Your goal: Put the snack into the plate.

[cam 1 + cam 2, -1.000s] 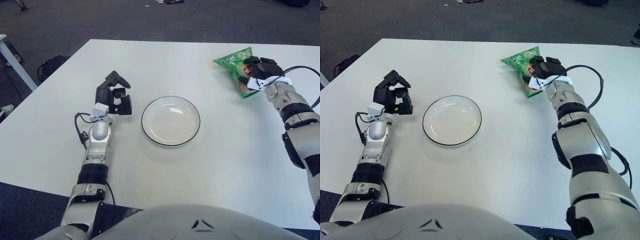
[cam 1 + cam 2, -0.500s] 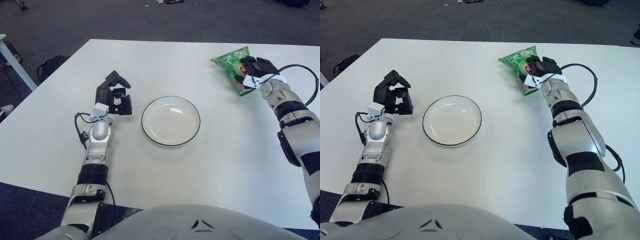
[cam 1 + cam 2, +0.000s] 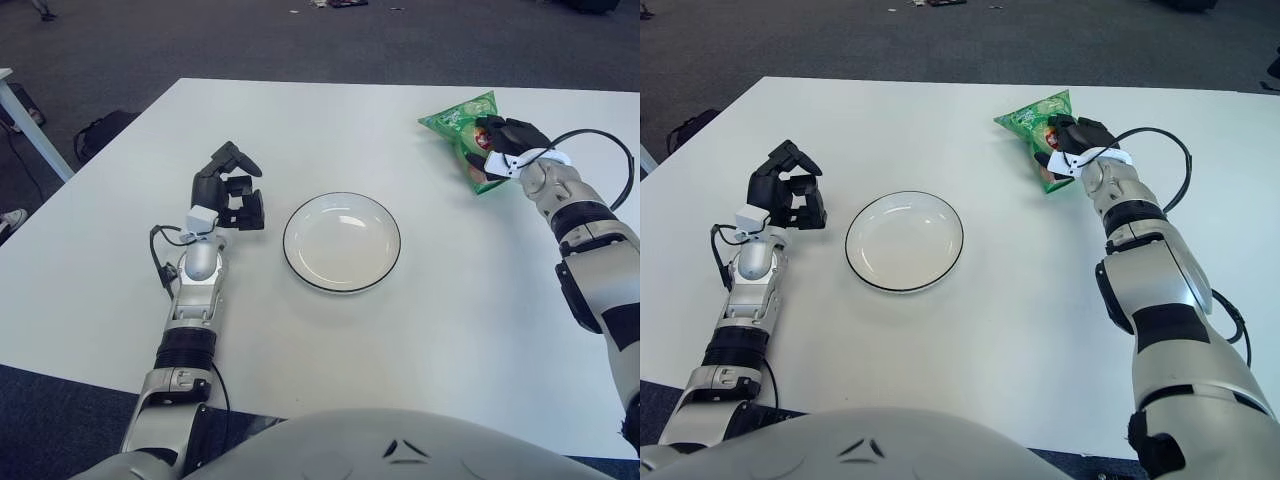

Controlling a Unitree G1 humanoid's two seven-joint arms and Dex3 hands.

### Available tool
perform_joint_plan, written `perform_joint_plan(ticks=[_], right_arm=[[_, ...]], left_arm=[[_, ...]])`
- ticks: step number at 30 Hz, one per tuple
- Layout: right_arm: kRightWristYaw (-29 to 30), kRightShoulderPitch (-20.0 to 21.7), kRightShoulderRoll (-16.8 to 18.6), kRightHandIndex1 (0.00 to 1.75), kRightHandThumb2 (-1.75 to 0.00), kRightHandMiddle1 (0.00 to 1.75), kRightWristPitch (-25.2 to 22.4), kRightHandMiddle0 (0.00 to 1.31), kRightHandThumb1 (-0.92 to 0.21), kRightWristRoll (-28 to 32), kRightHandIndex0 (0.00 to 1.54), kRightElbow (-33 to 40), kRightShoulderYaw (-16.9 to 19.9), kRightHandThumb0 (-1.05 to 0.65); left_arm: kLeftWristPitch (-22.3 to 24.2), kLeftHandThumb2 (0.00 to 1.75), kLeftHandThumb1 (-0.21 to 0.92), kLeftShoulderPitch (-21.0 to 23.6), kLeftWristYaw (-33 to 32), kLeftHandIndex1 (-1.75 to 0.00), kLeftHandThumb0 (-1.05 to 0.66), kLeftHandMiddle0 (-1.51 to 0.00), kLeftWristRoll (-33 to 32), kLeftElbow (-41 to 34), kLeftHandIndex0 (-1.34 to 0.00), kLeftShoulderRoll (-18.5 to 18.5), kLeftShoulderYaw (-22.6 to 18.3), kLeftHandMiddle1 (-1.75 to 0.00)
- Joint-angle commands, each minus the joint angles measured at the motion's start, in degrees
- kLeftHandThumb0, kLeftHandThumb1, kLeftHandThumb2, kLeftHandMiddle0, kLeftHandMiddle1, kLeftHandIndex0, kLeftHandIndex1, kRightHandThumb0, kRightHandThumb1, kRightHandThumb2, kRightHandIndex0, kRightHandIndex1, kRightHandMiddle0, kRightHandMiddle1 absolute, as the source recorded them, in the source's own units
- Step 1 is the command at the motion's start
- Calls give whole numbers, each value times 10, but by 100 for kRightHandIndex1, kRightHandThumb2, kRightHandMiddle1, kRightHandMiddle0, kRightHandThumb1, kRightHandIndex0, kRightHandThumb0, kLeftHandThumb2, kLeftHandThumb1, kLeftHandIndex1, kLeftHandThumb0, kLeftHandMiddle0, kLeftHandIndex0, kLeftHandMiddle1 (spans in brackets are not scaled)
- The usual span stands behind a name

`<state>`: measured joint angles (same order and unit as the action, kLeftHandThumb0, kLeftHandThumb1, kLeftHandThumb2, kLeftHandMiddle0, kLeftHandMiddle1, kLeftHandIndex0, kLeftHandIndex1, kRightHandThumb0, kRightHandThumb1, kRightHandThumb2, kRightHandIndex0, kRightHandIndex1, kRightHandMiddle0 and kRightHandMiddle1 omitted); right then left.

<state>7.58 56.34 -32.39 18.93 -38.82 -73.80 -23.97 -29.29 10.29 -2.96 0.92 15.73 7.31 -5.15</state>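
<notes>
The right hand (image 3: 507, 140) is at the far right of the white tabletop (image 3: 420, 330), its dark fingers (image 3: 1080, 131) curled over the near end of the snack (image 3: 462, 128), a green crinkled bag with a red and orange print. The bag's far corner points up and away from the robot, and the end under the hand is partly hidden by the fingers; whether the bag is lifted clear of the tabletop or only tilted on it cannot be told. A black cable loops from the right wrist out toward the tabletop's right edge. The plate (image 3: 341, 242), white with a thin dark rim, sits near the middle of the tabletop, well apart from the snack and to its left, and it holds nothing. The left hand (image 3: 229, 189) shows just beside the plate on its left, raised at the end of an upright forearm, with its 3 fingers relaxed and partly bent, gripping nothing. Dark carpet lies beyond the tabletop's far edge, and a dark bag (image 3: 102, 132) sits on the floor off the left side.
</notes>
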Motion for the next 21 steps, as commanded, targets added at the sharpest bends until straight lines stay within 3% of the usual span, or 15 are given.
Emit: perform_joint_plan(ticks=[1,12,21], right_arm=[[-16,-27,-18,0,-97,29,27,0,-92,6,0,13,-2,-97],[-80,-66,-78,1,-97,33,100,0,-92,16,2,83,3,-93],[-129,-99,-117,4,-94,41,121,0,-92,28,5,171,10,-91]], left_arm=[[8,152,15,-93,-3,-175,-56,-143,0,44,-76,-31,9,-175],[-1,153,14,-88,-7,-175,-56,-143,7,48,-77,-28,10,-175],[1,154,14,-85,-11,-175,-57,-143,23,50,-77,-23,11,-175]])
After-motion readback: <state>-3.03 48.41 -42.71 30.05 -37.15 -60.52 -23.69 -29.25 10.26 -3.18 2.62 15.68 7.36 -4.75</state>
